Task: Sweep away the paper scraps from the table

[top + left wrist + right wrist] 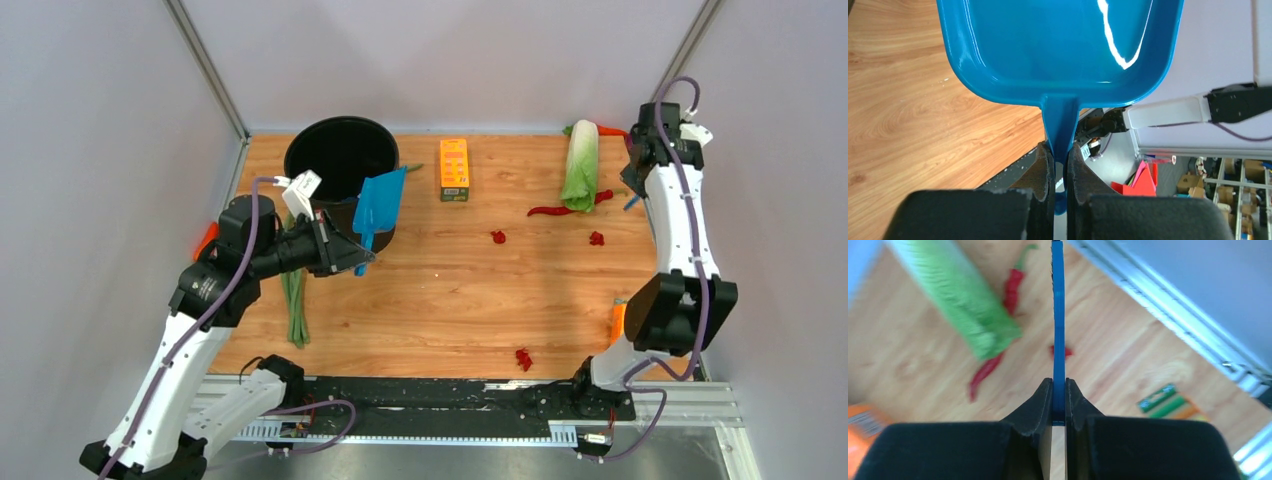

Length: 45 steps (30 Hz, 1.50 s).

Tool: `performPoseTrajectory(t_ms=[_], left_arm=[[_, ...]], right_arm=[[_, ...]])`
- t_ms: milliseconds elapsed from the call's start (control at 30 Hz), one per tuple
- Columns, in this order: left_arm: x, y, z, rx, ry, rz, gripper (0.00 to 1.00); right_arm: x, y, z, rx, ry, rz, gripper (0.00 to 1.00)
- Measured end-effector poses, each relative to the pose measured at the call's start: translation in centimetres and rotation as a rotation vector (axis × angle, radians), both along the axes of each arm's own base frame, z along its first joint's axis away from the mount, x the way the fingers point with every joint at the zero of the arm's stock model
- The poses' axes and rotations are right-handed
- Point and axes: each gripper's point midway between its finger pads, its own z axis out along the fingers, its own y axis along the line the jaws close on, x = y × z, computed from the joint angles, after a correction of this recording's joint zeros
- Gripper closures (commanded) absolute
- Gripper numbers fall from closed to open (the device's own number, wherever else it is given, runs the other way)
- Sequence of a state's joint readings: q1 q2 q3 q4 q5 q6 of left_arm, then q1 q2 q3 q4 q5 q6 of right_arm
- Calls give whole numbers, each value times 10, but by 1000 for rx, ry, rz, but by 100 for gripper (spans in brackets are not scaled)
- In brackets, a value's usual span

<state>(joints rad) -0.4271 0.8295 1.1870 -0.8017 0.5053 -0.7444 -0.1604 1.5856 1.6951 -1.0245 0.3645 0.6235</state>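
Three red paper scraps lie apart on the table: one mid-table, one to the right, one near the front rail. My left gripper is shut on the handle of a blue dustpan, held raised against the black pot. In the left wrist view the dustpan looks empty above my gripper. My right gripper, at the far right, is shut on a thin blue brush, seen edge-on above that gripper. One scrap shows behind the brush.
A green cabbage lies over a red chili pepper at the back right, with a carrot behind it. An orange box stands at the back centre. Green beans lie at the left. An orange object sits by the right arm.
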Motion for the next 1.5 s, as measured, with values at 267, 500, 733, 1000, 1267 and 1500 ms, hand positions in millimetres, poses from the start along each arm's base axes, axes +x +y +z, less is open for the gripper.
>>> performPoseTrajectory(t_ms=[267, 500, 733, 1000, 1267, 1500], left_arm=[[-9, 2, 3, -2, -19, -22, 100], [-22, 9, 2, -5, -32, -17, 100], [-25, 11, 1, -2, -35, -9, 100], [-21, 11, -9, 9, -15, -5, 100], [-16, 8, -12, 12, -8, -5, 100], [-15, 9, -13, 17, -5, 2, 100]], right_arm=[[-12, -31, -120, -149, 508, 99, 100], [-10, 6, -141, -201, 650, 301, 100], [-12, 102, -150, -292, 690, 574, 100], [-32, 129, -154, -252, 697, 673, 100], [-45, 194, -147, -305, 663, 875, 100], [-58, 232, -146, -344, 650, 990, 100]])
